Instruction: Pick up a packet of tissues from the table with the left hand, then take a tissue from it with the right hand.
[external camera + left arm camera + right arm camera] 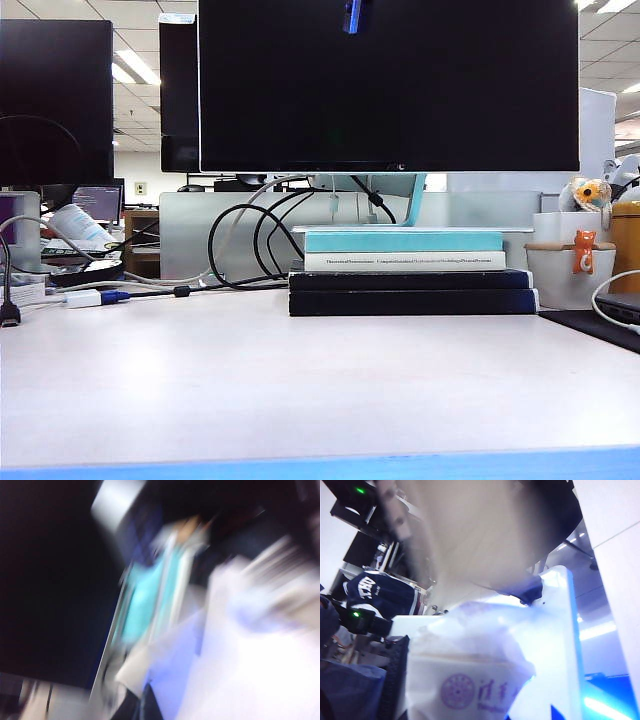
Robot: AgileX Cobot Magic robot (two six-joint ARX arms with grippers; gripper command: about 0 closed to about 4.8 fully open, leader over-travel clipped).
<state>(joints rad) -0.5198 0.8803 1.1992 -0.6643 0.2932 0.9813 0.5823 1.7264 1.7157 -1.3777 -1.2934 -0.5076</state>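
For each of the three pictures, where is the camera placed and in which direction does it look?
Exterior view: low at the table edge, facing stacked books and monitor; no arm shows.
Left wrist view: blurred; teal book recognisable, left gripper not discernible.
Right wrist view: very close to the packet of tissues; right gripper not discernible.
Shared: exterior and left wrist views show the teal book.
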